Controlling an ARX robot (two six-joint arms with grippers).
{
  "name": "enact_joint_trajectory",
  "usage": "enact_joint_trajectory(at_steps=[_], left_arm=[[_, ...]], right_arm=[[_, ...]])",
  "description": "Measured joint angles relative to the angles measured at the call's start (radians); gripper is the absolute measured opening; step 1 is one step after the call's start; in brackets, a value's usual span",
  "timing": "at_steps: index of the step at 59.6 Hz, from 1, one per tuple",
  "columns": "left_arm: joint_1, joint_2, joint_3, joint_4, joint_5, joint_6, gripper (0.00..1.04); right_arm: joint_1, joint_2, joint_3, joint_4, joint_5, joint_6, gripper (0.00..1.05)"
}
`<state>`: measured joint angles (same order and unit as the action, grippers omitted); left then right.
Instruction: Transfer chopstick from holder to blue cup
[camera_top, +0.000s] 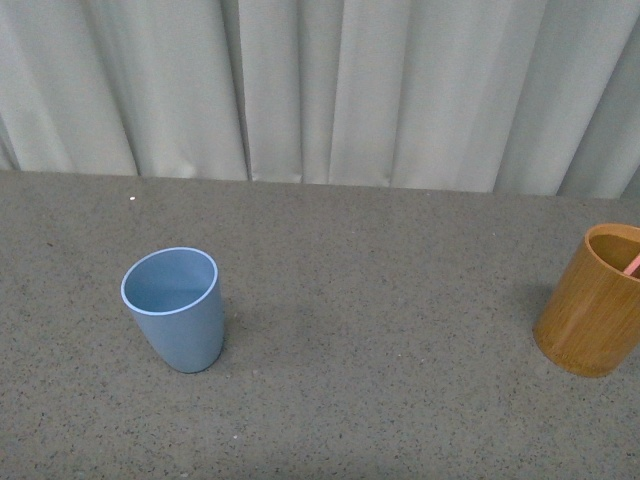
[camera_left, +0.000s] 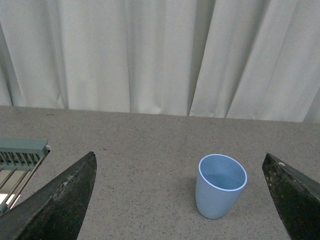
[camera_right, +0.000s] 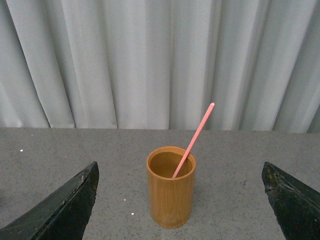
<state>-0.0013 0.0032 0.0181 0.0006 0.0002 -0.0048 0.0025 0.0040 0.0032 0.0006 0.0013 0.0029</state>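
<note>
The light-blue cup (camera_top: 175, 309) stands upright and empty on the grey table, left of centre; the left wrist view shows the blue cup (camera_left: 220, 185) ahead of my open left gripper (camera_left: 180, 200), apart from both fingers. At the right edge stands the orange-brown holder (camera_top: 594, 300) with a pink stick end (camera_top: 632, 264) inside. In the right wrist view the holder (camera_right: 171, 192) is upright with one pink chopstick (camera_right: 194, 139) leaning out of it. My right gripper (camera_right: 180, 202) is open, short of the holder and touching nothing. Neither arm shows in the front view.
White curtains (camera_top: 320, 90) hang behind the table's far edge. A pale green rack (camera_left: 20, 156) with thin bars sits at one side of the left wrist view. Bare speckled tabletop (camera_top: 380, 330) lies between cup and holder.
</note>
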Motion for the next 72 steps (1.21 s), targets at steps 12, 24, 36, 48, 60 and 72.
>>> enact_joint_trajectory(at_steps=[12,24,36,48,60,72], left_arm=[[0.0,0.0,0.0,0.0,0.0,0.0,0.98],[0.0,0.0,0.0,0.0,0.0,0.0,0.98],[0.0,0.0,0.0,0.0,0.0,0.0,0.98],[0.0,0.0,0.0,0.0,0.0,0.0,0.98],[0.0,0.0,0.0,0.0,0.0,0.0,0.98],[0.0,0.0,0.0,0.0,0.0,0.0,0.98]], right_arm=[[0.0,0.0,0.0,0.0,0.0,0.0,0.95],[0.0,0.0,0.0,0.0,0.0,0.0,0.95],[0.0,0.0,0.0,0.0,0.0,0.0,0.95],[0.0,0.0,0.0,0.0,0.0,0.0,0.95],[0.0,0.0,0.0,0.0,0.0,0.0,0.95],[0.0,0.0,0.0,0.0,0.0,0.0,0.95]])
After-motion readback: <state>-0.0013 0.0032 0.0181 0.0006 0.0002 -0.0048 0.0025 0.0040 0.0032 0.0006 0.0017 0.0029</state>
